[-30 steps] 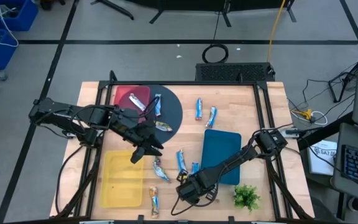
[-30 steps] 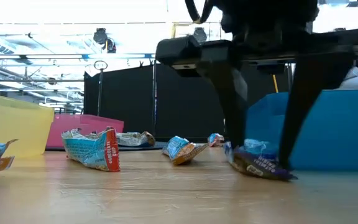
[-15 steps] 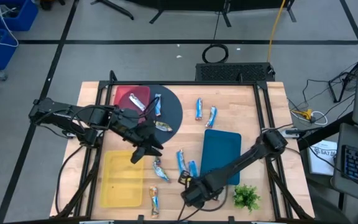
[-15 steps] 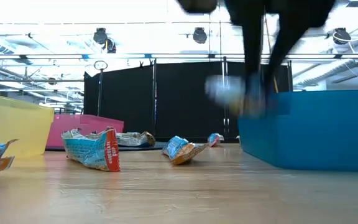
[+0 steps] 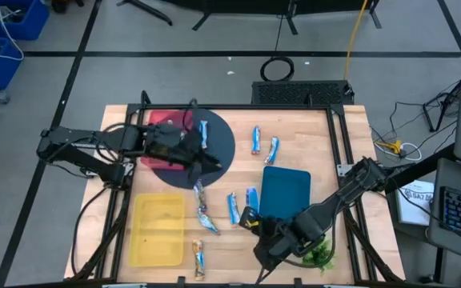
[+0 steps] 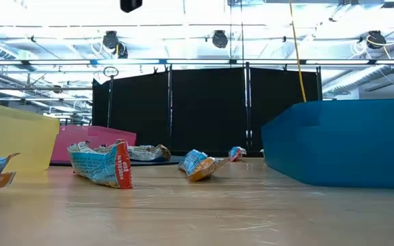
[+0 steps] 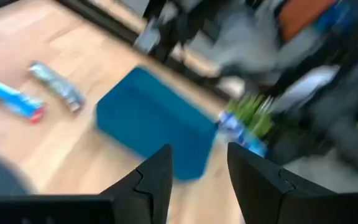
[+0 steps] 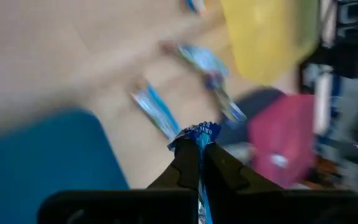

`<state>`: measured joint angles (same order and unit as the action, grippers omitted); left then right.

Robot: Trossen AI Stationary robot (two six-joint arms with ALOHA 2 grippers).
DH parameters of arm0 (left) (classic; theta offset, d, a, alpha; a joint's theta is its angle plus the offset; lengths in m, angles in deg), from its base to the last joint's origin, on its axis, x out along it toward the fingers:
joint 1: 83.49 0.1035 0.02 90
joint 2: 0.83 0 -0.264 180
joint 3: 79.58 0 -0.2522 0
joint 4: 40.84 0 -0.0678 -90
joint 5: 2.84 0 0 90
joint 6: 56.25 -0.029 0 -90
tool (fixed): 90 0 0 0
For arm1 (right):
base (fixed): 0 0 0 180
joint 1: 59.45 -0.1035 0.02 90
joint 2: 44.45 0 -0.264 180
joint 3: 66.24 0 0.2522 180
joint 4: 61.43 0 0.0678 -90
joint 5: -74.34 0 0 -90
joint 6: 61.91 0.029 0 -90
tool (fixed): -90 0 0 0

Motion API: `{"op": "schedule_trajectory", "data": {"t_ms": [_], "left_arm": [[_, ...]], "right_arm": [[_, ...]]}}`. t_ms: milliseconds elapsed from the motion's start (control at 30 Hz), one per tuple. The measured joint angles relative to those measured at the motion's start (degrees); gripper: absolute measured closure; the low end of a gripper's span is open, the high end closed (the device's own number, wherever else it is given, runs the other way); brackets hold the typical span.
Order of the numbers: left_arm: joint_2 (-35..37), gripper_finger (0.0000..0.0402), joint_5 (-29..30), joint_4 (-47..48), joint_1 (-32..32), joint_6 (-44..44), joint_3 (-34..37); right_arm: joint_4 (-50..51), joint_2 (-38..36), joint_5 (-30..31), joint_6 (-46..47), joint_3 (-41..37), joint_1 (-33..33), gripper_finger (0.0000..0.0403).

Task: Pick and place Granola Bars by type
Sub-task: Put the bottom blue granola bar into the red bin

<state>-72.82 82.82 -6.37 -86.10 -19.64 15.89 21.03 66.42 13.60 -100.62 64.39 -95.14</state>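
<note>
Several blue-wrapped granola bars lie flat on the wooden table: two [image 5: 256, 140] [image 5: 272, 150] at the far side, the others nearer. One more [image 5: 202, 134] lies on the black round plate [image 5: 222, 148]. My right gripper [image 8: 199, 149] hangs above the table's near side, beside the blue bin [image 5: 285, 192], shut on a blue granola bar [image 8: 197, 132]. My left gripper [image 7: 197, 180] is open and holds nothing. It hovers over the black plate [image 5: 206, 158] and points toward the table's right. My right gripper pinches the bar's crimped wrapper end [image 8: 196, 130] between its two fingers; that end sticks out just past the fingertips [image 8: 215, 157]. The fingers slant down from the table's near right. The high view shows much of the bar. The bar is off the table.
A yellow bin [image 5: 158, 228] stands near left, and a red bin [image 5: 170, 126] sits on the black plate. A small green plant [image 5: 320, 254] is near right, next to my right arm. Granola bars lie on the wood between the bins.
My right gripper has shut on a bar lying beside the blue bin. It has carried the bar up, clear of the table and out of the low view. My left gripper has swung from above the yellow bin to over the black plate.
</note>
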Motion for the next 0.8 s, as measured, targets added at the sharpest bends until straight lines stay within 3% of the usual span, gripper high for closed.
{"op": "schedule_trajectory", "data": {"t_ms": [133, 233, 567, 800], "left_arm": [[-1.95, 0.0245, -6.38, -16.25, 1.38, 6.74, 1.06], [-4.01, 0.0245, -8.53, -20.95, 1.38, 10.43, 1.29], [-11.58, 0.0245, -10.14, -21.60, 1.27, 18.65, 1.27], [-14.96, 0.0245, -13.34, -27.69, -0.92, 20.81, 1.27]], "right_arm": [[-0.46, -0.07, 2.56, -3.64, 2.06, 1.79, 0.0403], [-1.34, -0.07, 5.18, -6.30, 2.38, 3.03, 0.0403], [-3.03, -1.36, 6.52, -11.70, 2.43, 5.08, 0.0403], [-3.55, -1.48, 6.20, -11.71, 2.43, 5.34, 0.0402]]}}
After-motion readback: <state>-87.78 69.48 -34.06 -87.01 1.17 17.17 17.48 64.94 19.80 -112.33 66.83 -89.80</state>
